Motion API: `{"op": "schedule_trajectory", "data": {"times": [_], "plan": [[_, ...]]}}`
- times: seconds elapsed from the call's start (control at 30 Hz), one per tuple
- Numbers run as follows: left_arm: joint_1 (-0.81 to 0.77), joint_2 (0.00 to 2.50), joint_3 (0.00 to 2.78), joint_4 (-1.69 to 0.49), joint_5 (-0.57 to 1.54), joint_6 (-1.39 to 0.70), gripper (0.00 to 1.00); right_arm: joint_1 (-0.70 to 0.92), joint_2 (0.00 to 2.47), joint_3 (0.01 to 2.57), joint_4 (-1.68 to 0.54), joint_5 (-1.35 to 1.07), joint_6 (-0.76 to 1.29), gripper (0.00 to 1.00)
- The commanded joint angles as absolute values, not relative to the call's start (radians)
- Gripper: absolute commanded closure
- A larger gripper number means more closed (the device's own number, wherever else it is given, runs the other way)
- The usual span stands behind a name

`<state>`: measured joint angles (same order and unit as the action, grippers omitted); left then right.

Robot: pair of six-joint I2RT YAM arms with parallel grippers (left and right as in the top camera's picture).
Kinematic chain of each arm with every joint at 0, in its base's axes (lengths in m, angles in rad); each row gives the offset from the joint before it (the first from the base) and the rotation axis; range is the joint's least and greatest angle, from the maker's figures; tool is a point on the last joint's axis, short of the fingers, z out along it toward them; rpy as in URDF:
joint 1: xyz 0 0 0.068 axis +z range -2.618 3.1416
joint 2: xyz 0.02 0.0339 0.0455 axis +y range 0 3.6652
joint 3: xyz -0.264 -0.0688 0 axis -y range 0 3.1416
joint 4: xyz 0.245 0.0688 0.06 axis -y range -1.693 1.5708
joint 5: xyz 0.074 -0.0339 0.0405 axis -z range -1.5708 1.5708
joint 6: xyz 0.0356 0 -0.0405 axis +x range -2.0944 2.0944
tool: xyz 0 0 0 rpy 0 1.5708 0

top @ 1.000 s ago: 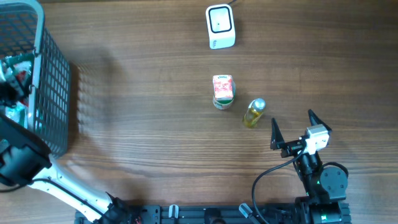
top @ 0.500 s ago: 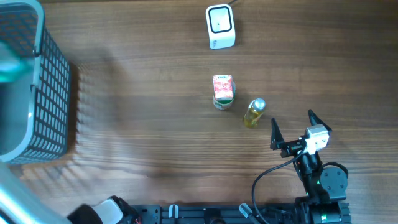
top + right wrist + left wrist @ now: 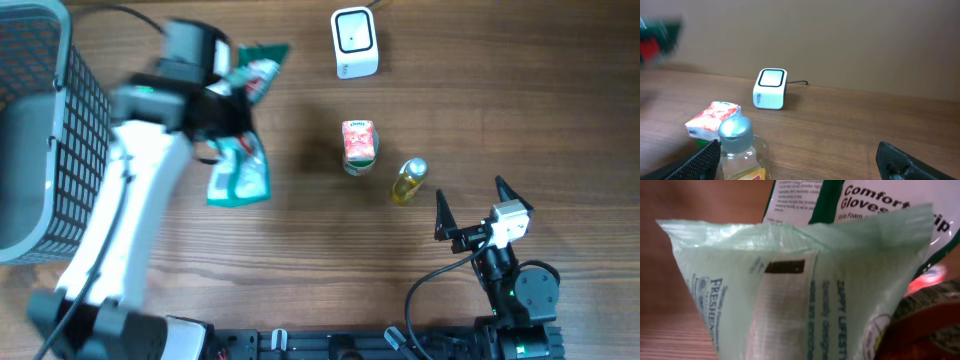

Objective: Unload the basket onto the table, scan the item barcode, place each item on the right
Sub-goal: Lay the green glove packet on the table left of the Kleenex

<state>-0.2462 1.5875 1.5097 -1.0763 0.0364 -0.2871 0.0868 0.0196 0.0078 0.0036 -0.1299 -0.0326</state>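
Left pincer (image 3: 225, 100): we see it pinching a pale green pouch (image 3: 790, 295), gloves pack (image 3: 875, 205) behind.
Right pincer (image 3: 470, 190): gaping wide, near the bottle (image 3: 408, 181).

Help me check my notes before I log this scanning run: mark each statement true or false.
1. The left gripper is closed on a pale green pouch. True.
2. The scanner sits inside the basket. False: it stands on the table near the far edge, well apart from the basket.
3. The right gripper is open and holds nothing. True.
4. The bottle touches the scanner. False: it stands beside the carton, away from the scanner.
5. In the left wrist view a gloves pack shows behind the pouch. True.
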Motion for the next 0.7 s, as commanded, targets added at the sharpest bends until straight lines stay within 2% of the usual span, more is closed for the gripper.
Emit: {"op": "schedule_trajectory", "data": {"times": [0.0,0.13,0.23,0.27,0.37,0.4,0.47,0.53,0.67], "plan": [[-0.334,1.617,1.28,-0.867,-0.022,-0.4,0.96,0.084,0.018,0.005,0.007,-0.12,-0.046,0.0],[-0.39,1.657,1.09,-0.625,-0.028,-0.428,0.96,0.084,0.018,0.005,0.007,-0.12,-0.045,0.0],[-0.41,1.689,1.017,-0.525,-0.028,-0.427,0.96,0.084,0.018,0.005,0.007,-0.12,-0.046,0.0],[-0.412,1.696,1.009,-0.513,-0.027,-0.428,0.92,0.084,0.018,0.005,0.007,-0.121,-0.046,0.0],[-0.415,1.711,0.998,-0.493,-0.021,-0.427,0.75,0.084,0.018,0.005,0.007,-0.12,-0.046,0.0],[-0.415,1.715,0.998,-0.491,-0.02,-0.427,0.62,0.084,0.018,0.005,0.007,-0.12,-0.045,0.0],[-0.415,1.715,0.999,-0.486,-0.02,-0.427,0.27,0.084,0.018,0.005,0.007,-0.121,-0.046,0.0],[-0.414,1.713,1.0,-0.483,-0.014,-0.427,0.02,0.084,0.018,0.005,0.007,-0.121,-0.046,0.0],[-0.408,1.675,1.018,-0.486,0.014,-0.423,0.0,0.084,0.018,0.005,0.007,-0.12,-0.046,0.0]]}}
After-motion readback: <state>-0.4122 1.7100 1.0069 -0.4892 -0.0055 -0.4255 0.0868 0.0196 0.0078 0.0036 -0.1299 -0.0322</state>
